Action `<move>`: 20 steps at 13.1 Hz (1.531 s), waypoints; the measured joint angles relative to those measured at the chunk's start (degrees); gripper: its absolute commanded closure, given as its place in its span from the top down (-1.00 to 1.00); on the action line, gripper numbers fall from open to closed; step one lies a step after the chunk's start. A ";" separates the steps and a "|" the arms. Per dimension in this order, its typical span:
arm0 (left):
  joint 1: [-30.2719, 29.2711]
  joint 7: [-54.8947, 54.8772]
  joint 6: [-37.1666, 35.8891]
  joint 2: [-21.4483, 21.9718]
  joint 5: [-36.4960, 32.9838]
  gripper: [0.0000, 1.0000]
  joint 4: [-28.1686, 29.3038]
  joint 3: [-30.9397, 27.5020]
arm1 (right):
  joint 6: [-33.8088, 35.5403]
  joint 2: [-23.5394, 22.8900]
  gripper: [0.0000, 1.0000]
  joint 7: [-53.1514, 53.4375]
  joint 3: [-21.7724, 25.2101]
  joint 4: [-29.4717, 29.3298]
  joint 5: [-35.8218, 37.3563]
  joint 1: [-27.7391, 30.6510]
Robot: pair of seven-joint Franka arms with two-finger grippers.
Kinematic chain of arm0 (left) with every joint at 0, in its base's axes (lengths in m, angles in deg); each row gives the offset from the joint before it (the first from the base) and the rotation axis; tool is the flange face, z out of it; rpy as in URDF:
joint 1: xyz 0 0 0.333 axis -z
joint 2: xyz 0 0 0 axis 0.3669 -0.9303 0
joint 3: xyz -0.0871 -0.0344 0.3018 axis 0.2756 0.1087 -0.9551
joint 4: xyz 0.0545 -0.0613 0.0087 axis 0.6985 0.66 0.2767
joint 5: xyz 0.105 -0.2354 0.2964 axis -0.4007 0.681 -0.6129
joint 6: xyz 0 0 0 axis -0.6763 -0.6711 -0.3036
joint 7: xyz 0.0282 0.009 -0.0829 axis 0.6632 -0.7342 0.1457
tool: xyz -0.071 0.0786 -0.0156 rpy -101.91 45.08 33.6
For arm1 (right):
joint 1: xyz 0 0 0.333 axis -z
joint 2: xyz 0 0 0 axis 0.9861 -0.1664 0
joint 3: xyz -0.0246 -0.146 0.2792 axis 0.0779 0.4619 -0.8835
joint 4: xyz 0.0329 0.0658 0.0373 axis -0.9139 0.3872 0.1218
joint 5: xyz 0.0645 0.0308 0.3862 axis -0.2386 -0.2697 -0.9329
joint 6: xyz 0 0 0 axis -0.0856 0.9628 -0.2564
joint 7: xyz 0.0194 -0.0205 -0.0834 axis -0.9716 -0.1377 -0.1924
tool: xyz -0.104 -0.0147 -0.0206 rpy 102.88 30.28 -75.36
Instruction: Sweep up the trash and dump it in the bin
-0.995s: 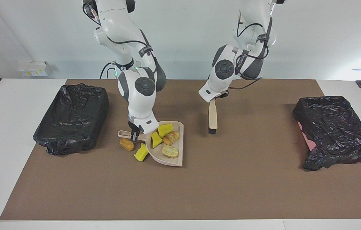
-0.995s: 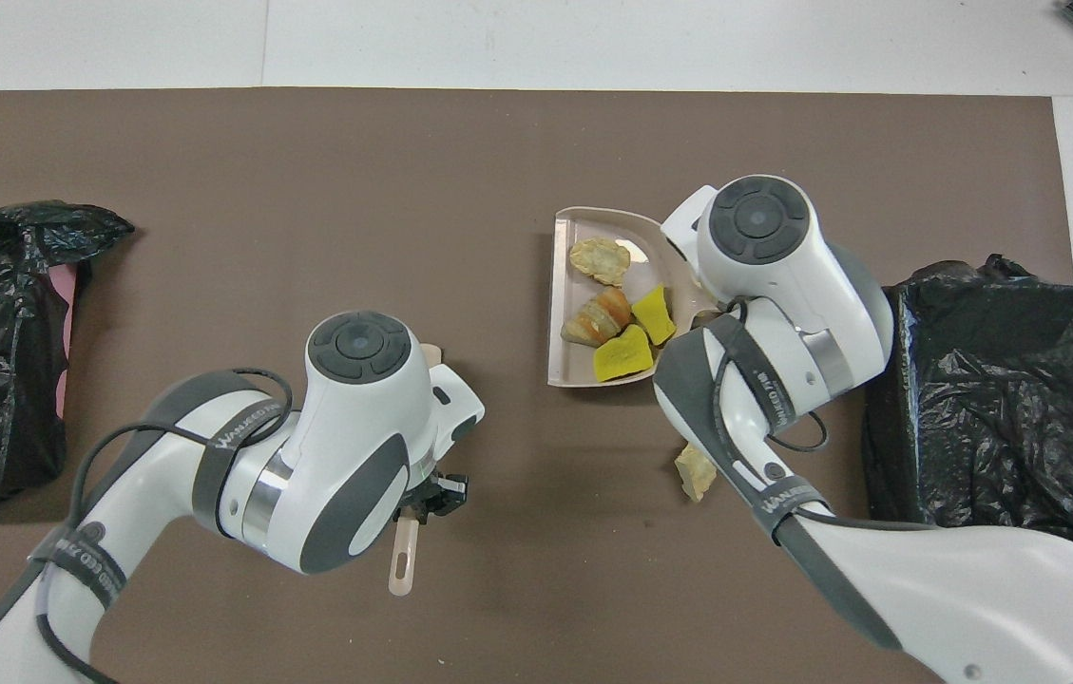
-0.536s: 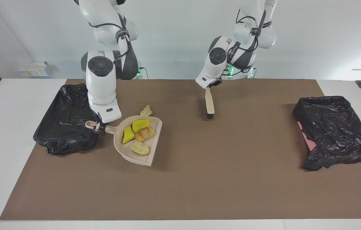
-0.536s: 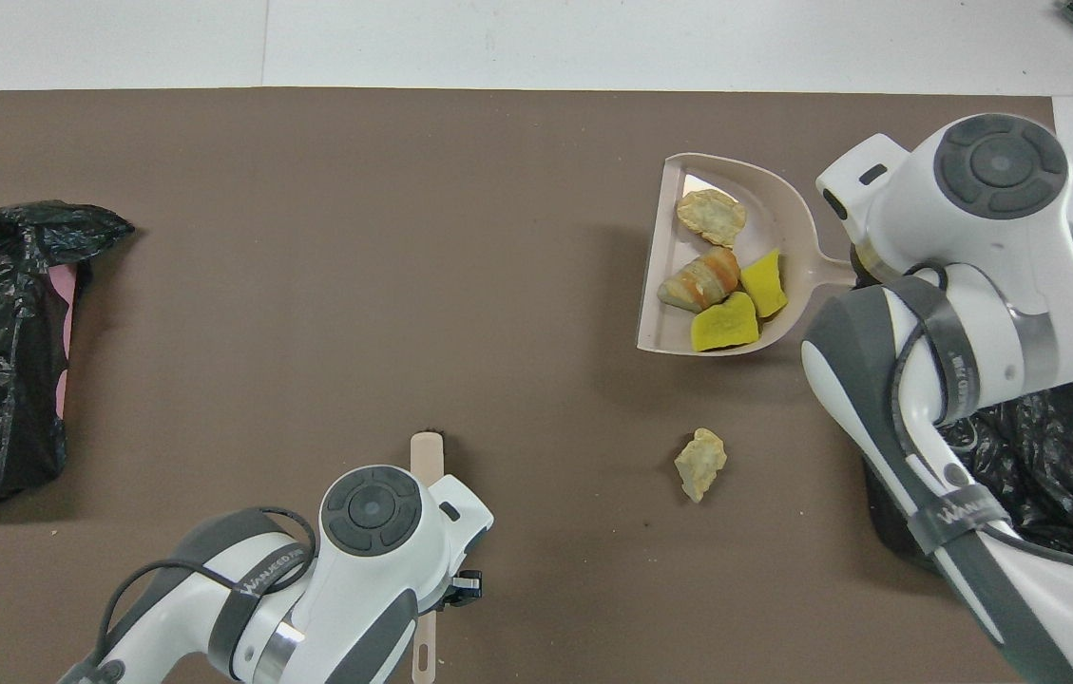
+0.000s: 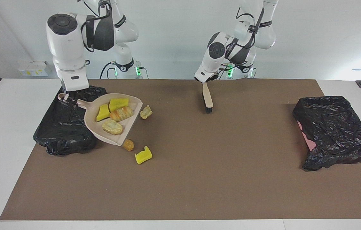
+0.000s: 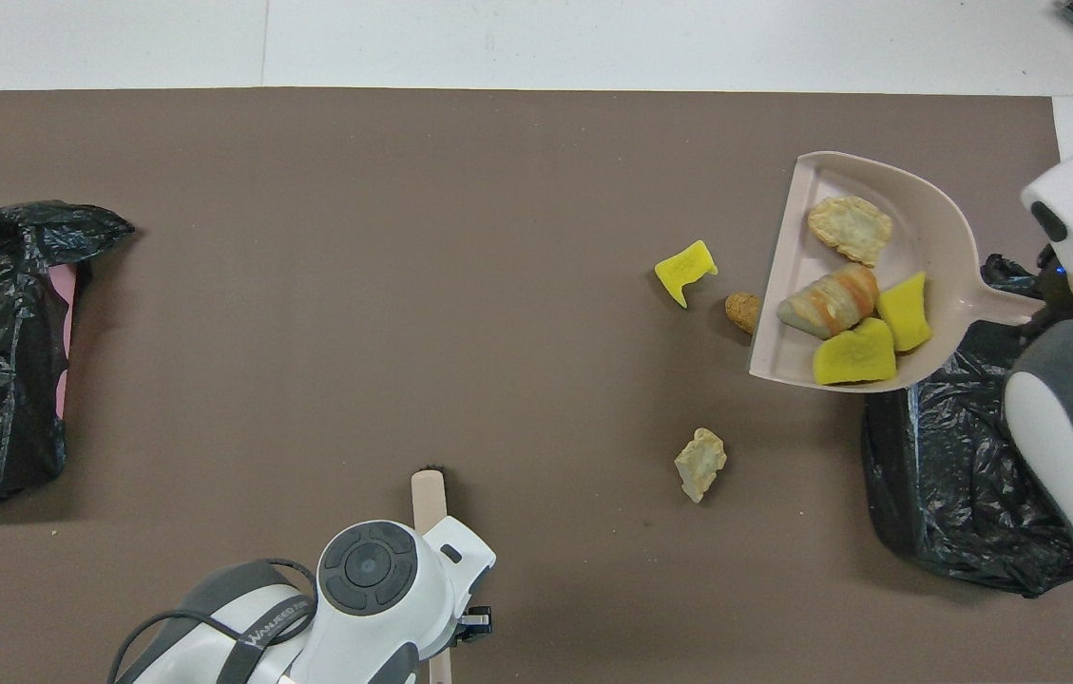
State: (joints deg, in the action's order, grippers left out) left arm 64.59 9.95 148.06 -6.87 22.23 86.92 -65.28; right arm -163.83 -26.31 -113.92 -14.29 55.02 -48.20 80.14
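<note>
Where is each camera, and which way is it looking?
Facing view: high up across the table, looking at the robots; both arms show, the right claw holding the dustpan, the left claw holding the brush.
Overhead view: high above the robots' end, looking steeply down; only parts of both arms show.
Both views share the dustpan, the loose yellow chunk and both black bins.

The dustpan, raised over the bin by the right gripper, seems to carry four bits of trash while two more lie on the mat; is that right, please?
Not quite: three bits lie on the mat, not two. The overhead view shows a yellow chunk, a brown lump and a pale lump there. The rest holds: the right gripper holds the dustpan over the bin with four bits.
</note>
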 measured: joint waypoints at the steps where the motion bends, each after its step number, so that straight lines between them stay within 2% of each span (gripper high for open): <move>1: 0.03 0.16 0.95 0.00 0.37 -1.00 0.40 -0.02 | 0.05 1.76 -1.00 -1.08 0.07 2.04 1.44 1.83; 2: 0.03 0.28 1.66 0.00 0.46 -0.67 0.69 -0.11 | 0.03 3.53 -1.00 -1.73 0.12 4.49 3.92 3.62; 3: 0.02 0.30 2.07 0.00 0.49 0.98 0.92 -0.21 | -0.40 5.40 -1.00 -2.15 0.18 7.36 6.99 5.27; 6: -0.02 0.34 2.66 -0.05 0.55 1.00 0.82 -0.63 | -3.75 10.37 -1.00 -2.38 0.32 15.46 17.02 7.77; 9: -2.48 0.43 2.97 -0.89 0.55 1.00 -1.66 -1.35 | -4.28 13.57 -1.00 -2.38 0.25 19.64 24.17 7.91; 12: -7.35 0.31 3.32 -3.84 -1.80 1.00 -7.60 -1.66 | -4.28 15.43 -1.00 -2.38 0.27 21.73 30.87 8.22; 17: -14.41 -0.04 3.70 -12.13 -8.33 1.00 -20.63 -1.93 | -5.08 17.05 -1.00 -2.38 0.30 24.11 40.16 9.49; 20: -19.23 -0.81 3.97 -14.71 -11.55 1.00 -26.30 -2.01 | -6.00 17.71 -1.00 -1.91 0.28 25.47 45.73 9.68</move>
State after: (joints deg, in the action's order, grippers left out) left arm 45.36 9.15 152.02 -21.58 10.67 60.62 -67.29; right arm -169.83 -8.60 -115.83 -14.01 80.49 -2.47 89.82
